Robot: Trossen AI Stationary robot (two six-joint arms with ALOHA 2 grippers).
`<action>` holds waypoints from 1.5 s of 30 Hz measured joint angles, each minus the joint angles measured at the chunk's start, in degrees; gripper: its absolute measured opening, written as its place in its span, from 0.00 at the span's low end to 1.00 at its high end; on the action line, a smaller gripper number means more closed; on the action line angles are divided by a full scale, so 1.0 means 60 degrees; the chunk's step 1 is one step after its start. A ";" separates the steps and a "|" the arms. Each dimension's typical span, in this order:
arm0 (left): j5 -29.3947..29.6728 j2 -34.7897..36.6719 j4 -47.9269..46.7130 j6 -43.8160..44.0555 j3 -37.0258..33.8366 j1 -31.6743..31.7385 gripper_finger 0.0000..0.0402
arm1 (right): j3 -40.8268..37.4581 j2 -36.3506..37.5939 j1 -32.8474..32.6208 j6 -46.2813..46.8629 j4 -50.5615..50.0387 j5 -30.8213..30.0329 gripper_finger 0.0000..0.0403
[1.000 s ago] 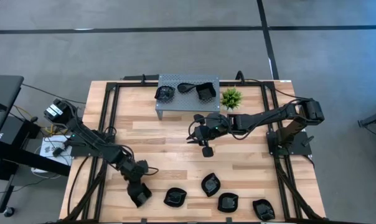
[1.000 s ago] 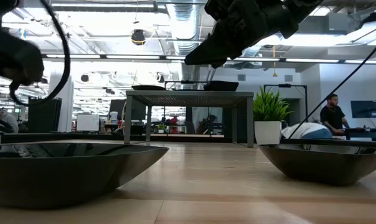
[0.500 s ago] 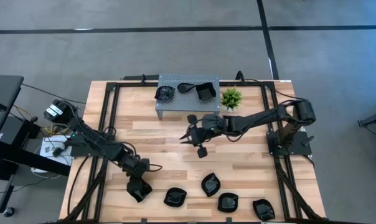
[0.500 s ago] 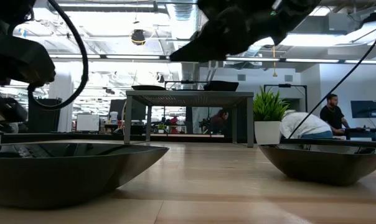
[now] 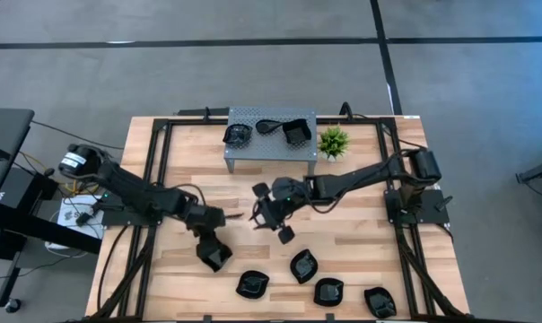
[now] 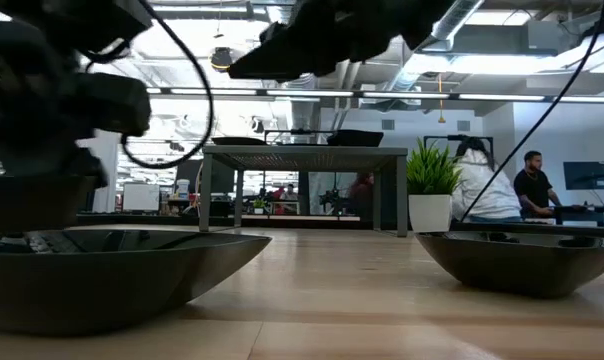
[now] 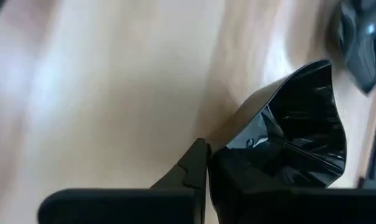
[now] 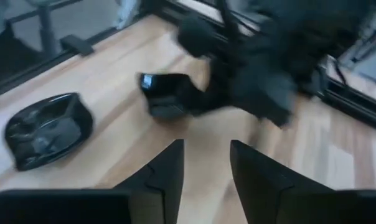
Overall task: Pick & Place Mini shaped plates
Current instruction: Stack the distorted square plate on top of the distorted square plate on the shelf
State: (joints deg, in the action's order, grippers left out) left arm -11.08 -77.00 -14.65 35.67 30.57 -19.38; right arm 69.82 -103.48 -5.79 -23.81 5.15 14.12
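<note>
You have four plates [image 5: 253, 285] on the tabletop [image 5: 361, 242], two and a ladle on the stand [image 5: 269, 117]; left gripper [image 5: 210, 249] clamps a fifth plate [image 5: 215, 256], right gripper [image 5: 269, 218] parted, empty

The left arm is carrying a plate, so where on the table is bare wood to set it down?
Bare wood lies left of the grey stand and at the right edge past the plant. The front edge is crowded: four plates in a row. The centre holds the right gripper and the left gripper with its plate.

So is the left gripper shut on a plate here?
Yes: the left gripper is shut on a black plate; its rim sits pinched between the fingers.
</note>
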 joint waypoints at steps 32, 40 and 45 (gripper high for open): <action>-0.1703 0.0275 0.1539 0.0108 0.0262 0.3190 0.05 | 0.1832 -0.1988 -0.0444 -0.1743 -0.0968 0.0144 0.30; -0.1672 0.0274 0.1839 0.0104 0.0262 0.3188 0.05 | 0.1905 -0.1945 -0.0399 -0.1881 -0.1270 0.0155 0.18; -0.1654 0.0272 0.1945 0.0382 0.0262 0.3284 0.05 | 0.1905 -0.1945 -0.0298 -0.1895 -0.1286 0.0203 0.09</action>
State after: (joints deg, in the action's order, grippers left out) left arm -21.00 -75.37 -2.98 37.96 32.14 0.33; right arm 81.25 -115.15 -7.58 -35.18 -2.57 15.33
